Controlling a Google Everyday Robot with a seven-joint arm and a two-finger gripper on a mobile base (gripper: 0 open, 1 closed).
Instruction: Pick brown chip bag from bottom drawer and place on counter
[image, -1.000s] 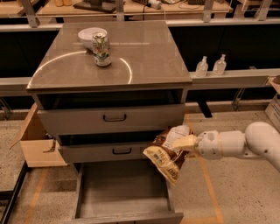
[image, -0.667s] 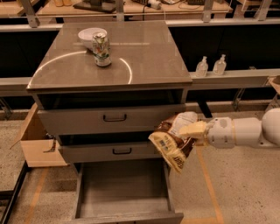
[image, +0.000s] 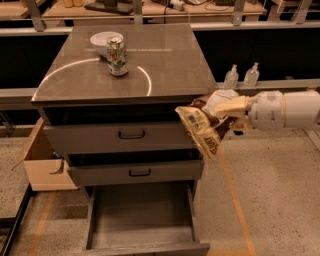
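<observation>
Gripper (image: 222, 111) at the right of the cabinet, just below counter (image: 167, 60) height, off the front-right corner; white arm (image: 286, 110) enters from the right edge, roughly level. Fingers clamped on the upper end of the bag (image: 200, 128). Bag in the air, hanging down and leftward from the grip, tan printed end lowest, overlapping the right end of the top drawer (image: 125, 136) in this view; contact with the cabinet cannot be told. Bottom drawer (image: 140, 212) pulled fully out, grey floor showing. Middle drawer (image: 137, 172) slightly out. On the counter: can (image: 117, 56) upright near the back left, white bowl (image: 101, 39) just behind it. Cardboard box (image: 44, 162) on the floor, left of the cabinet.
</observation>
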